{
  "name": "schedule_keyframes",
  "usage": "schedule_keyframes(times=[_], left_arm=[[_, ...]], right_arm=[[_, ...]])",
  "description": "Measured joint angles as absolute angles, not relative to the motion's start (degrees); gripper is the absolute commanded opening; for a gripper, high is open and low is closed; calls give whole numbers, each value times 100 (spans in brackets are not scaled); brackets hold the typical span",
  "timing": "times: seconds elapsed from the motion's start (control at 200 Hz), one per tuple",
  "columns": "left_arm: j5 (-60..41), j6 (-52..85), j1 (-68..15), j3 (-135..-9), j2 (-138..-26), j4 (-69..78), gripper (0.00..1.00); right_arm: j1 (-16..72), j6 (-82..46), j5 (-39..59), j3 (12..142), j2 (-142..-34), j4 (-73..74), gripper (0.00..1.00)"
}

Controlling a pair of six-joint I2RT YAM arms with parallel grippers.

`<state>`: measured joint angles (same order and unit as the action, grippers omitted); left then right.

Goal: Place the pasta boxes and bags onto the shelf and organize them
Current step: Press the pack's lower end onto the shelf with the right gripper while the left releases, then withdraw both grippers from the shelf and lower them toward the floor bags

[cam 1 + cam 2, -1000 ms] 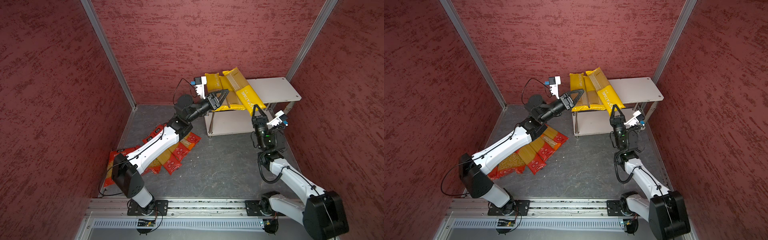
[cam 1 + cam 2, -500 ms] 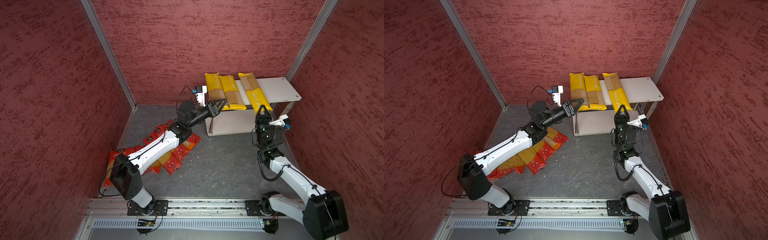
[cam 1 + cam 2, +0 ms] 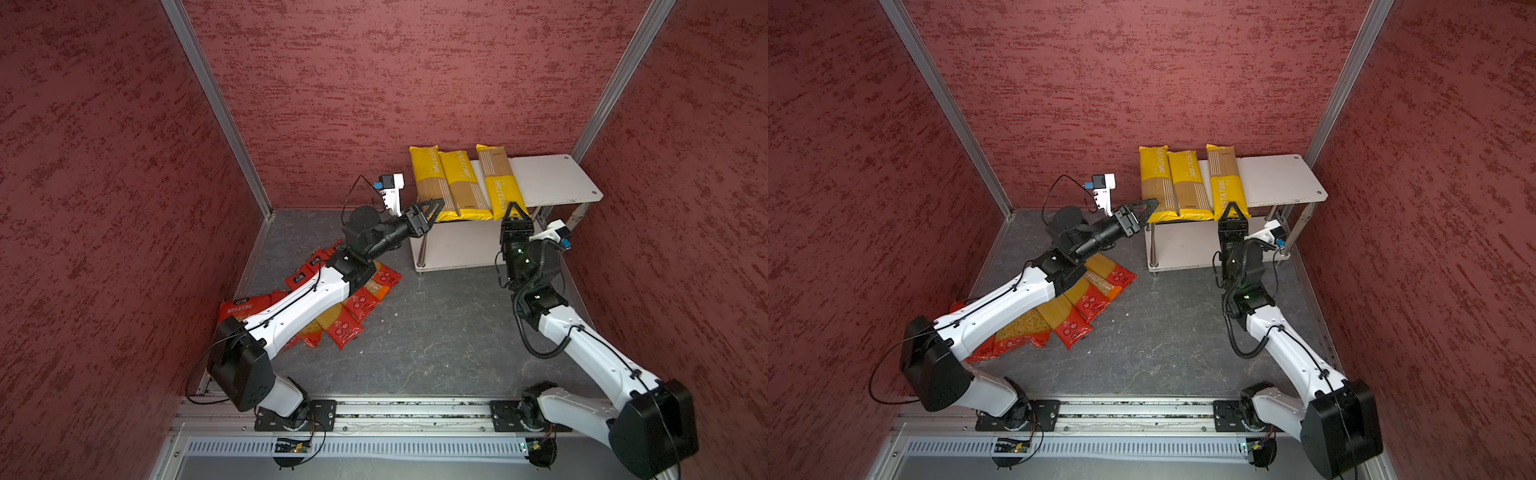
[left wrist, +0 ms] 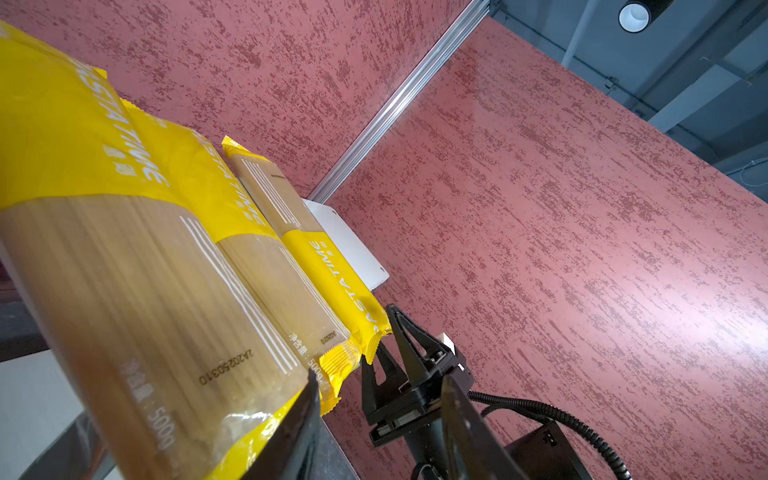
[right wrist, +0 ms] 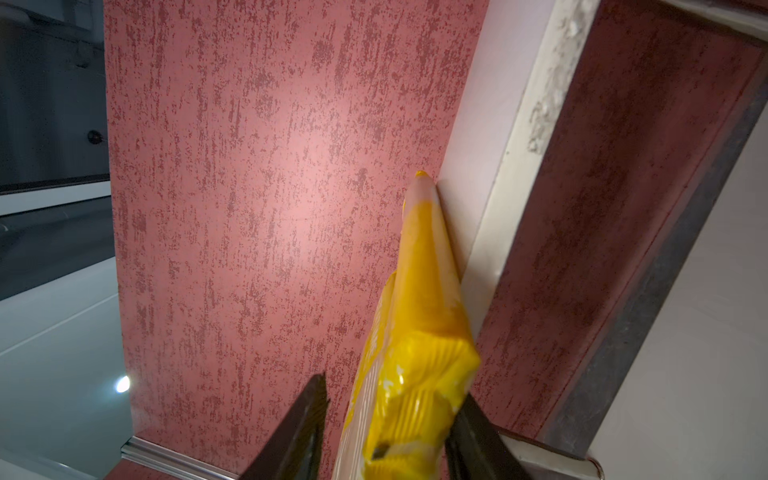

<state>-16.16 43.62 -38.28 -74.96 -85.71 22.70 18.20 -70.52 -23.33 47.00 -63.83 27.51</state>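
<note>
Glossy plastic packs (image 3: 461, 183), matt white shelf (image 3: 548, 178)

I see three yellow spaghetti packs (image 4: 137, 266) side by side on the white shelf (image 4: 351, 245); the right hand (image 4: 376, 332) gapes at the end of the rightmost pack (image 4: 328, 266).

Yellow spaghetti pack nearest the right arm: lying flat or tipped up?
Flat: the pack lies on the shelf's top board, near end overhanging the front edge.

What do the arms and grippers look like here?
Left arm and right arm: white shells, black joints, thin black cables; the right also a corrugated black hose. Left gripper and right gripper: black triangular open-frame fingers. White wrist camera mounts, blue plugs.
</note>
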Motion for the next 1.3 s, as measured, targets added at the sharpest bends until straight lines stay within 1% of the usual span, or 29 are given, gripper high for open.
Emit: schedule_keyframes(times=[0.195,0.235,0.361,0.401,0.471,0.511,0.746,0.842,0.927,1.032,1.303], left_arm=[[-1608,4322,-3824,-7367,-8486,2290,47],[-1597,4309,-3820,-7330,-8455,2294,47],[-1590,4298,-3802,-7273,-8379,2300,47],[-1586,4298,-3793,-7234,-8344,2303,47],[-1566,4298,-3769,-7192,-8289,2296,47],[-1549,4298,-3758,-7188,-8281,2300,47],[-1494,4278,-3750,-7096,-8226,2307,47],[-1476,4265,-3745,-7013,-8202,2298,47],[-1466,4257,-3736,-7006,-8193,2276,47],[-1450,4257,-3723,-7006,-8167,2279,47],[-1448,4259,-3723,-7006,-8162,2279,47]], right_arm=[[1227,-7085,-1540,4746,-6259,2191,47],[1138,-7098,-1391,4746,-6272,2139,46],[1057,-7133,-1009,4757,-6294,2110,36],[1035,-7150,-869,4816,-6320,2112,36],[1007,-7166,-628,4960,-6396,2108,40],[998,-7175,-521,5019,-6434,2102,39],[919,-7188,-54,5225,-6676,2029,19],[816,-7242,154,5225,-6685,2038,13],[674,-7308,412,5225,-6702,2069,10],[548,-7376,746,5225,-6731,2112,10],[497,-7507,993,5225,-6775,2191,16]])
